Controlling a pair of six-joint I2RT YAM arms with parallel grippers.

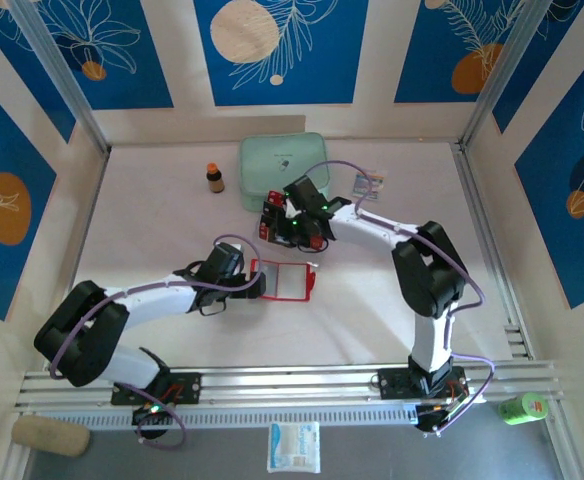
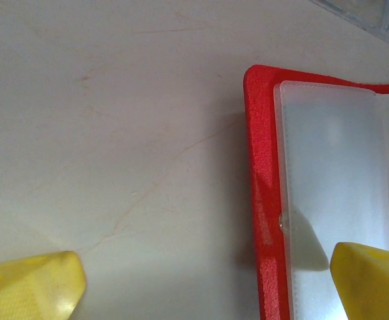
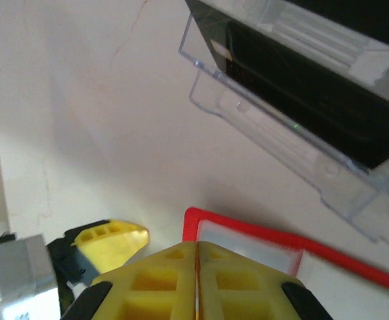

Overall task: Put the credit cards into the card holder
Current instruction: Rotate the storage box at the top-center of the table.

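Note:
The card holder (image 1: 284, 280) lies open on the table, a red cover around pale clear pockets (image 2: 328, 173). My left gripper (image 2: 201, 283) is open and straddles its left red edge (image 2: 264, 200), one yellow finger (image 2: 371, 280) over the clear pocket and the other on bare table. The credit cards (image 1: 272, 215), red and black, stand in a clear plastic stand (image 3: 301, 87) just behind the holder. My right gripper (image 3: 196, 245) is shut above the holder's far corner (image 3: 248, 233), between the stand and the holder. Nothing sticks out past its tips.
A mint-green case (image 1: 282, 158) sits at the back, with a small brown bottle (image 1: 215, 178) to its left and a striped packet (image 1: 369, 182) to its right. A white packet (image 1: 294, 447) and a green item (image 1: 520, 408) lie beyond the near rail.

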